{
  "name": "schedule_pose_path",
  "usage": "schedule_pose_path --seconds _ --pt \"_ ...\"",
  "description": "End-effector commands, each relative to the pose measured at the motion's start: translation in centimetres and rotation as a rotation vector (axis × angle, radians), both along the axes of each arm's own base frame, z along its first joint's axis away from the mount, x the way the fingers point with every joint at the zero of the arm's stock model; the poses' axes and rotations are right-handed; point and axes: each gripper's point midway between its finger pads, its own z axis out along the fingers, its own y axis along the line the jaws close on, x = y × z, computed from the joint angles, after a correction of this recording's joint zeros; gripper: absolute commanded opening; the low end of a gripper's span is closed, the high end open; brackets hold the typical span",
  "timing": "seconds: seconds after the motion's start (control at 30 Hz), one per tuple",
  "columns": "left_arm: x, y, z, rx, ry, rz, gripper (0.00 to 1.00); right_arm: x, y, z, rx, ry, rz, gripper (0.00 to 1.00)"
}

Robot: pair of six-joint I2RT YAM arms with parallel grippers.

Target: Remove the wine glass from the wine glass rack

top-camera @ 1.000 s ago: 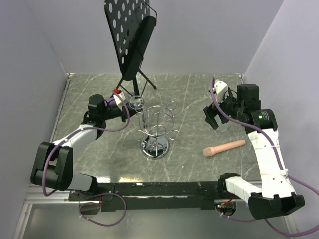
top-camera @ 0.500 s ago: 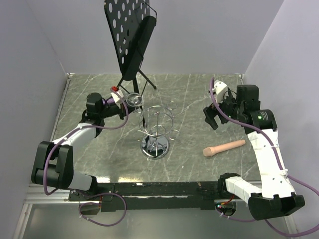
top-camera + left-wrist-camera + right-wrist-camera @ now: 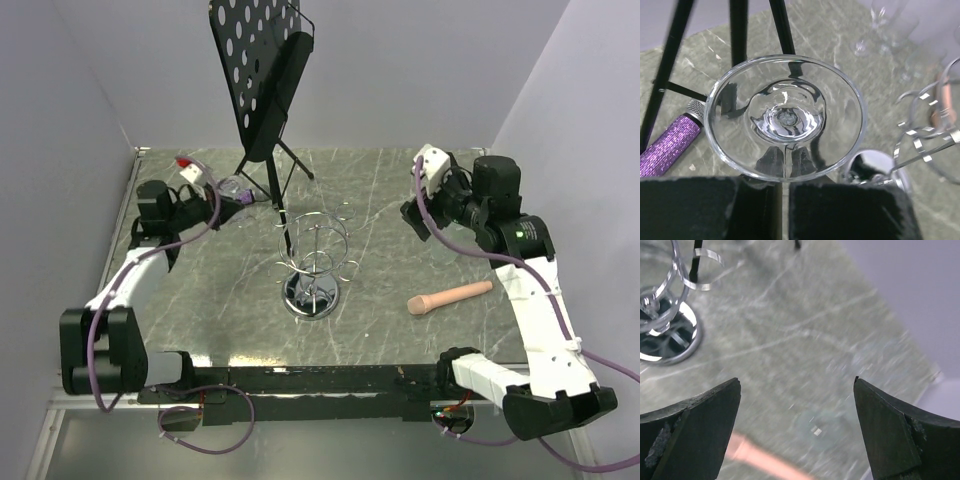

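Left pincer [image 3: 785, 200]: black pads nearly together, clamped on the wine glass [image 3: 785, 117]. The grip sits on the stem, below the bowl. A thin line, probably the stem, runs down into the slit between the pads, but the exact contact is hidden.

Glass: clear, round open bowl seen from above in the left wrist view, with concentric highlights at its centre. From above it sits at the pincer tip, off the rack [image 3: 315, 255] and well apart from it to the left. It is near the legs of the music stand [image 3: 262, 70].

Rack: chrome wire, looped arms around a central post, round mirror-like base, standing mid-table.

Right pincer [image 3: 796, 381]: dark fingers spread wide, nothing between them, raised over the table's right side.

Table [image 3: 400, 330]: grey-green stone pattern with pale veins.

Music stand: black perforated plate, tilted, on thin tripod legs at the far edge.

Mic [image 3: 670, 147]: purple glitter body with a mesh head, lying by a tripod leg.

Peach-coloured cylinder [image 3: 450, 296]: smooth and matt, lying to the right of the rack.
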Motion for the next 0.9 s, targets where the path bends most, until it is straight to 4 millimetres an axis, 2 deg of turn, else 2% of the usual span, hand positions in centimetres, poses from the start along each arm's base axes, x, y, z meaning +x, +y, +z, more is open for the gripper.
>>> schedule_pose_path --seconds 0.0,0.07,0.23,0.37,0.5,0.67,0.87 --pt "-1.6 0.5 6.9 -0.109 0.029 0.041 0.01 1.9 1.9 7.1 -0.031 -0.354 0.072 1.00" --pt "-2.6 0.5 8.2 -0.138 0.071 0.045 0.01 2.2 3.1 8.1 -0.030 -0.412 0.104 1.00" --pt "-4.4 0.4 9.7 -0.207 0.234 0.045 0.01 2.0 7.7 10.1 -0.014 -0.545 0.217 1.00" --pt "-5.2 1.0 10.7 -0.283 0.339 0.056 0.01 1.6 11.6 10.9 -0.009 -0.616 0.309 1.00" --pt "-5.6 2.0 11.0 -0.363 0.432 0.095 0.01 0.3 14.9 10.8 0.003 -0.646 0.401 1.00" --pt "-6.7 3.3 10.3 -0.480 0.537 0.157 0.01 -0.9 18.3 10.0 0.015 -0.674 0.465 1.00" --pt "-9.2 4.1 7.2 -0.573 0.678 0.187 0.01 -1.5 21.2 9.8 0.055 -0.616 0.496 1.00"
